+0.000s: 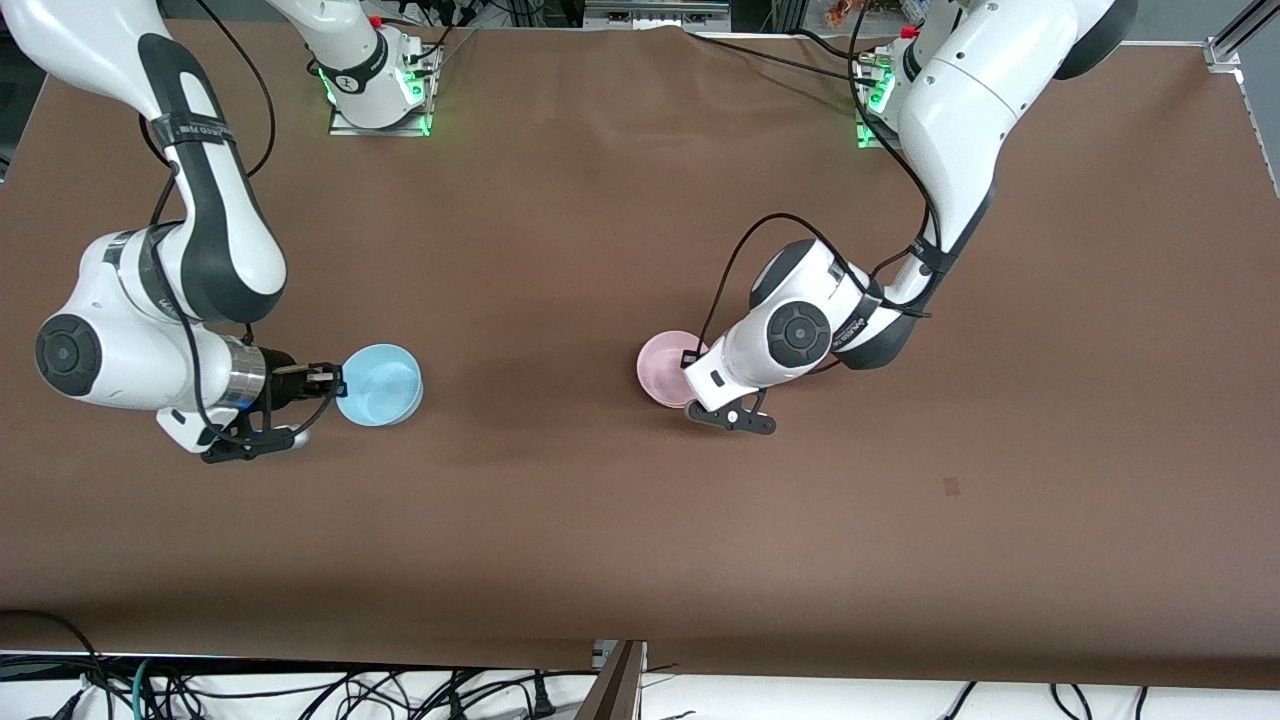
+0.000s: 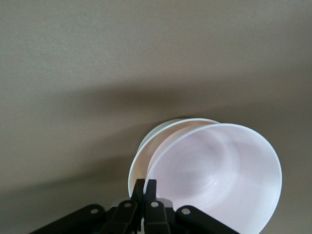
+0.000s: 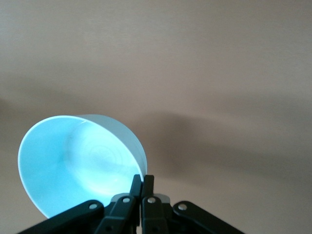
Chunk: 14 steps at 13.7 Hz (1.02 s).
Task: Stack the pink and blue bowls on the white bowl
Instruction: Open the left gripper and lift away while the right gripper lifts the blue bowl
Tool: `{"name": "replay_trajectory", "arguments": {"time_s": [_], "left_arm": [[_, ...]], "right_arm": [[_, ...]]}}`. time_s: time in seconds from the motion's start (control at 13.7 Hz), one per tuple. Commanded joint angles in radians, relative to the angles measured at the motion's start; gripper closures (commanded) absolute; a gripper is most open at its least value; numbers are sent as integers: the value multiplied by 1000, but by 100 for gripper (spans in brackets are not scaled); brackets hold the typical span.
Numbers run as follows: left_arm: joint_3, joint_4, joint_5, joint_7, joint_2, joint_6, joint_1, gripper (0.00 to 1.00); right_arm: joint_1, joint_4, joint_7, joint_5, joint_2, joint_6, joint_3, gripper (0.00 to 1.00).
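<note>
My left gripper (image 1: 690,362) is shut on the rim of the pale pink bowl (image 1: 662,362) near the table's middle. In the left wrist view the gripper (image 2: 145,189) pinches the pink bowl (image 2: 219,170), which sits tilted in the off-white bowl (image 2: 156,136). Only the white bowl's rim shows there, and it is hidden in the front view. My right gripper (image 1: 335,381) is shut on the rim of the light blue bowl (image 1: 382,385) toward the right arm's end of the table. The right wrist view shows that gripper (image 3: 142,184) holding the blue bowl (image 3: 73,161) tilted.
The brown table top (image 1: 620,520) is bare around both bowls. The arm bases (image 1: 380,95) stand along the table edge farthest from the front camera. Cables hang below the table edge nearest that camera.
</note>
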Motion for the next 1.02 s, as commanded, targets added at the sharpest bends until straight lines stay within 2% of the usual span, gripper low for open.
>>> {"name": "replay_trajectory", "arguments": {"time_s": [0.0,0.07,0.15,0.22,0.36,0.58,0.88,0.95], "left_arm": [[11,21,24,-28,10,5,-18,96],[11,21,24,-29,8,3,-16,76],[11,22,24,-28,2,-1,-13,48],[11,22,24,-28,-4,-6,-7,0],[9,24,22,-28,-25,-17,-1,0],[11,27,22,-29,-79,-75,2,0],[12,27,35,-18,-224,-258,81,0],[11,28,95,-17,-257,-327,105,0]], "right_arm": [[-6,35,-5,15,6,-39,32,100],[-6,37,-4,15,6,-39,45,100],[-6,37,-2,15,6,-39,57,100],[-4,37,1,24,6,-39,65,100],[-1,37,30,55,6,-39,77,100],[34,38,131,55,6,-37,94,100],[128,38,315,55,6,-19,95,100],[148,38,356,55,6,-4,95,100]]}}
